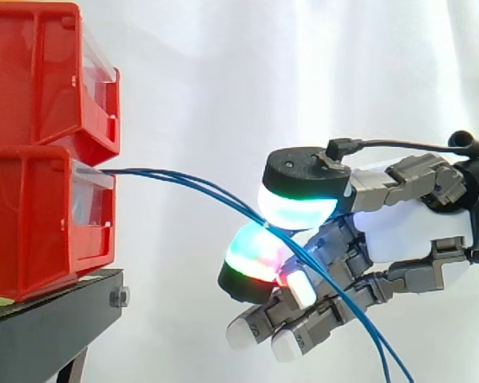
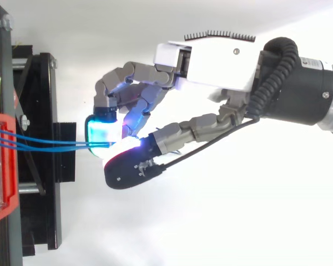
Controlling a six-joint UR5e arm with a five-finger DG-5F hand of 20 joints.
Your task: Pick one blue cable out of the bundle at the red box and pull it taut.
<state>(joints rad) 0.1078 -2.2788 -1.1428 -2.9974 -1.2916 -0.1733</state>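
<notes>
A few thin blue cables come out of the front of the lower red box and run right in a gentle downward curve. My hand sits to the right of the box at about its height. Two glowing pads, one above and one below, close on the cables where they meet. Several strands lie in the pinch. Past the pads the cables drop toward the lower right edge. From above, the cables converge from the box into my hand.
A second red box is stacked on the lower one. Both rest on a black stand at the left. A white curtain hangs behind, and open space lies between the boxes and my hand.
</notes>
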